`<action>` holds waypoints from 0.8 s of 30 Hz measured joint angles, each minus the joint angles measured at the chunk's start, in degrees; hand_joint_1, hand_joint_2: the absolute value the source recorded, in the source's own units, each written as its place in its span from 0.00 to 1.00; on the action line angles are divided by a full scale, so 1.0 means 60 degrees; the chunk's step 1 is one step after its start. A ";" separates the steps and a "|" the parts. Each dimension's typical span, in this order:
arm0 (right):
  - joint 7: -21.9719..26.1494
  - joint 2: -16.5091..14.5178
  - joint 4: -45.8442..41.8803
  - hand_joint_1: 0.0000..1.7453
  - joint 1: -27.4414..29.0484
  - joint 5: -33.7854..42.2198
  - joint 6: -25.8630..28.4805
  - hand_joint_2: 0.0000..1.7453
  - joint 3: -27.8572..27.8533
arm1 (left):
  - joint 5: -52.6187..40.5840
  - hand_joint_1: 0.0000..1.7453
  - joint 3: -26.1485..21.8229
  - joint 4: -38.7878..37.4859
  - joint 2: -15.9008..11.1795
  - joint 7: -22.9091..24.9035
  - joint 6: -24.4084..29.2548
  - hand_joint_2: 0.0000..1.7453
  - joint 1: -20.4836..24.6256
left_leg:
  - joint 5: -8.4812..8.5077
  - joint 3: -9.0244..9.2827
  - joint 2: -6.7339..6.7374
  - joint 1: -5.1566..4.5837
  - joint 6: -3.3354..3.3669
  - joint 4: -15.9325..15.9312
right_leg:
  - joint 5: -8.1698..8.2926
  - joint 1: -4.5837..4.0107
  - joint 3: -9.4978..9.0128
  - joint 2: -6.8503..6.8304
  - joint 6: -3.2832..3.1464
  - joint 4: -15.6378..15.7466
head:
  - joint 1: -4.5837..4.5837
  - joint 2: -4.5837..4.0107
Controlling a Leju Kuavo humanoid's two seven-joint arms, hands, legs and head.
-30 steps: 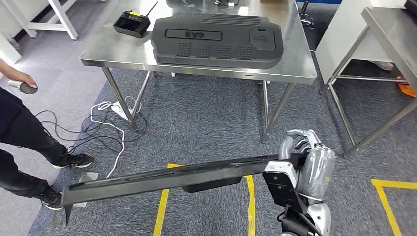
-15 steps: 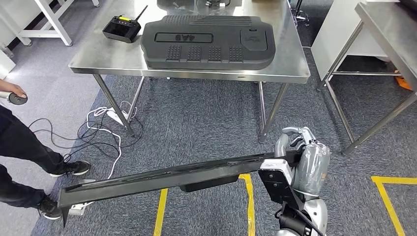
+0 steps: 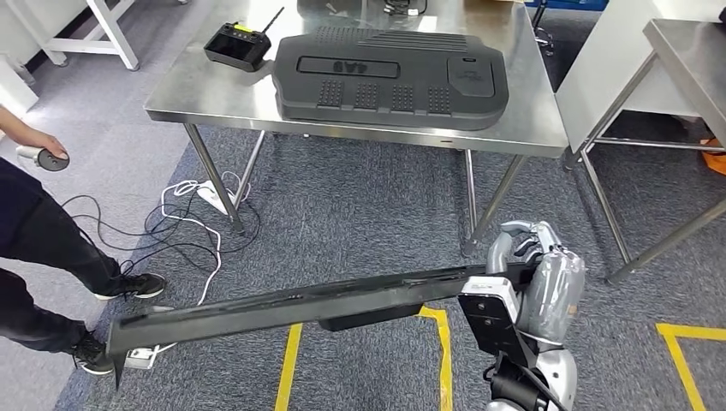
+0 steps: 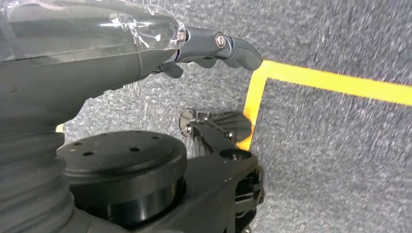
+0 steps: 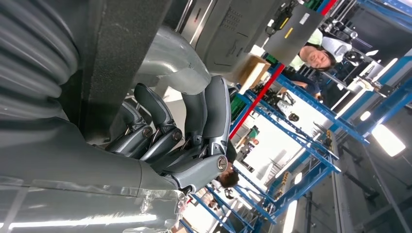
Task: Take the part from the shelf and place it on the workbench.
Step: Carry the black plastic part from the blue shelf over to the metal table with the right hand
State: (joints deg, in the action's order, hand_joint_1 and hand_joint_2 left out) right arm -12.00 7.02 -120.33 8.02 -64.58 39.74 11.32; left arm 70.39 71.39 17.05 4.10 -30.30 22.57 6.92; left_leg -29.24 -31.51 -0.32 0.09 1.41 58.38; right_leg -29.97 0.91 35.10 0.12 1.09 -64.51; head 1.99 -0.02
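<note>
While the right robot hand [image 3: 524, 257] grips one end of the long black part [image 3: 282, 310], carried low over the carpet, it looks stiff, and leverage may twist it; the bench [image 3: 214, 90] lies well ahead; left robot hand's [image 4: 214, 46] state: open and empty

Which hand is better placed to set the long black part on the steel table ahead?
Probably the right hand: it already grips one end of the long black part, facing the steel table. The left hand hangs over the carpet, holding nothing.
</note>
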 joint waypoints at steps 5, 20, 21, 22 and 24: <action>0.0017 0.0007 -0.0014 1.00 -0.0011 0.0016 0.0000 1.00 -0.0013 | 0.0007 0.00 -0.0024 0.0005 0.0015 -0.0003 0.0077 1.00 0.0007 | -0.0105 0.0074 0.0012 -0.0002 -0.0233 0.0000 | 0.0210 -0.0073 -0.0398 0.0024 -0.0162 0.0989 | 0.0016 0.0000; 0.0252 -0.0020 -0.0021 1.00 -0.0018 0.0241 0.0001 1.00 -0.0261 | -0.0049 0.00 -0.0133 0.0006 0.0016 0.0073 0.0080 1.00 0.0005 | 0.0110 -0.0244 0.0009 0.0111 -0.0283 0.0103 | -0.0115 0.0050 -0.0854 0.0023 0.0069 0.1096 | -0.0312 0.0000; 0.0197 -0.0021 -0.0021 1.00 -0.0023 0.0287 0.0002 1.00 -0.0315 | -0.0051 0.00 -0.0139 0.0006 0.0016 0.0077 0.0075 1.00 0.0008 | 0.0114 -0.0221 0.0013 0.0117 -0.0214 0.0067 | -0.0181 0.0065 -0.0851 0.0019 0.0112 0.1038 | -0.0300 0.0000; 0.0140 -0.0022 -0.0021 1.00 -0.0040 0.0345 0.0003 1.00 -0.0378 | -0.0054 0.00 -0.0143 0.0006 0.0016 0.0077 0.0072 1.00 0.0017 | 0.0122 -0.0196 0.0020 0.0130 -0.0147 0.0029 | -0.0322 0.0073 -0.0771 0.0016 0.0150 0.0830 | -0.0271 0.0000; 0.0061 -0.0022 -0.0016 1.00 -0.0095 0.0478 0.0004 1.00 -0.0518 | -0.0053 0.00 -0.0149 0.0006 0.0016 0.0088 0.0077 1.00 0.0031 | 0.0115 -0.0160 0.0038 0.0126 -0.0054 -0.0011 | -0.0840 0.0072 -0.0257 0.0011 0.0184 -0.0217 | -0.0176 0.0000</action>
State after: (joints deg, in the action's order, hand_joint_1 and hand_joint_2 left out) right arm -11.64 6.88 -120.43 7.45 -61.71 39.76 8.22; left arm 70.07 70.49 17.09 4.20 -29.77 23.03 7.10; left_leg -28.55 -32.47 -0.09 0.84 1.08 58.31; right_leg -35.01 1.34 33.55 0.19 2.19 -65.81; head 0.94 -0.02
